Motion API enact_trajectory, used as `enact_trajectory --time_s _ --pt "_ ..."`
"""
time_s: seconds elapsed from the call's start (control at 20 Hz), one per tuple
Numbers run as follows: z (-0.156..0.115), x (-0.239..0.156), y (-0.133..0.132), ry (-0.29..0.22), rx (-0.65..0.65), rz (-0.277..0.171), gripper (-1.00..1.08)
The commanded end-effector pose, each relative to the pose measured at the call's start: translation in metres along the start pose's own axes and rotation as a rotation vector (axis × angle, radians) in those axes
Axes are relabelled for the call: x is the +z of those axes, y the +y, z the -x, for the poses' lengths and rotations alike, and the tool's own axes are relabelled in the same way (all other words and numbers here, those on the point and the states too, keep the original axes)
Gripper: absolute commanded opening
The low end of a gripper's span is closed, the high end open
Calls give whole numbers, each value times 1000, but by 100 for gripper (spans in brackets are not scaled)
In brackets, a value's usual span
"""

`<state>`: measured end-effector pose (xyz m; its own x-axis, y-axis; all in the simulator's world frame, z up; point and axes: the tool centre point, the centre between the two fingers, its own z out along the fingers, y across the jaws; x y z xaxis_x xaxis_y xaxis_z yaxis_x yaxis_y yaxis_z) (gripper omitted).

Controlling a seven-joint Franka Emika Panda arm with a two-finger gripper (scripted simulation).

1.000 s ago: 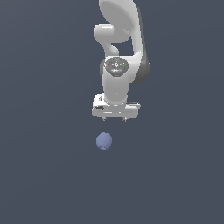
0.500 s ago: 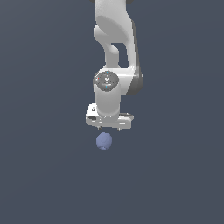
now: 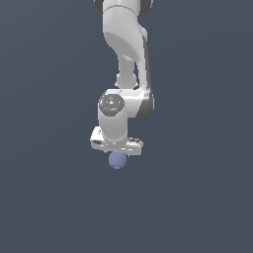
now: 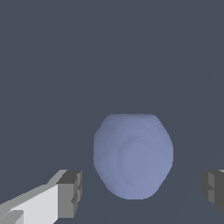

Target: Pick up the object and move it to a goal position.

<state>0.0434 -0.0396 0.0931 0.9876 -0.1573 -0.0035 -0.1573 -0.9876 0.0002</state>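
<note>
Lowered claw (image 4: 142, 192) spreads wide around ball (image 4: 133, 155), seemingly untouched; round, axisless.

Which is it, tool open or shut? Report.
Open. In the wrist view the tool fingers stand apart on either side of the ball, with gaps showing.

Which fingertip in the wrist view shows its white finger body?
The fingertip on the ball's side with the white link attached; the other fingertip is cropped, dark pad only.

ball (image 4: 133, 155) sits betw. the jaws, gaps both sides, directly under arm (image 3: 123, 99).
</note>
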Motion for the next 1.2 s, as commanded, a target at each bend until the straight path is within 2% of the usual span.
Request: enact_trajectory --time_s 0.0,0.25,0.7,1.0,1.05,1.15 --pt "-3 2 1 3 4 0 100" --pt "-2 5 1 2 3 0 100" --pt "-2 45 2 3 4 0 100" --pt "-3 53 2 3 5 0 100" --pt "-3 53 2 3 5 0 -100" --pt "-3 53 2 3 5 0 -100"
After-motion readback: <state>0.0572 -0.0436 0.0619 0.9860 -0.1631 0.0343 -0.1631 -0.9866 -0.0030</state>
